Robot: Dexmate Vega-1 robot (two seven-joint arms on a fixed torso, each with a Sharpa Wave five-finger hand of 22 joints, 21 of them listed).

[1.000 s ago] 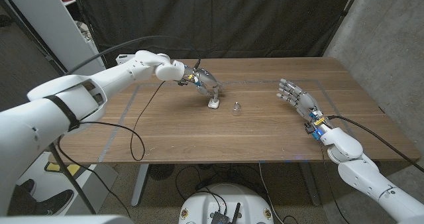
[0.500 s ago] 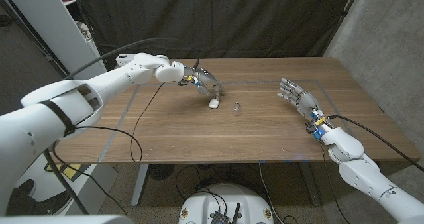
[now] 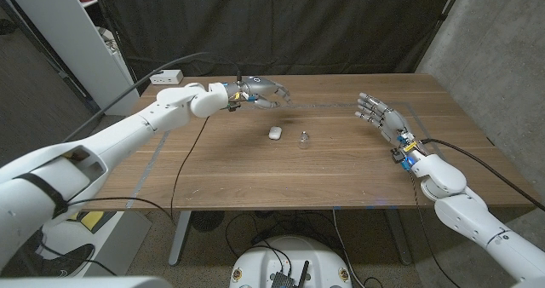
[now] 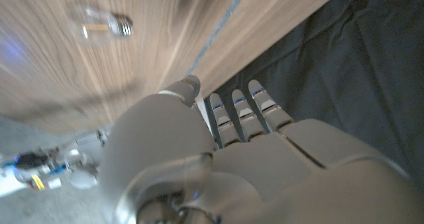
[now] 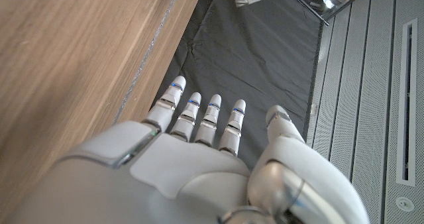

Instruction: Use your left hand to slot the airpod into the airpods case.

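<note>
Your left robot hand (image 3: 262, 92) hangs above the far part of the desk (image 3: 213, 177) with its fingers apart and nothing between them; the airpods case (image 3: 274, 133) lies on the wood nearer the robot than that hand and a little to its right, well apart from the fingertips; the small clear-looking piece just beside the case on its right, a light bulb, sits on the desk too, close to the case but not touching it; it is too small to tell how it lies. I read this as the left hand drawing back from the case, with no grasp made and the airpod not in plain sight; whether the lid stands open I cannot tell. Your next move calls for checking whether the airpod is in the case. Your right robot hand (image 3: 380, 118) waits over the right side of the desk, fingers spread and holding nothing; leave it there.
</note>
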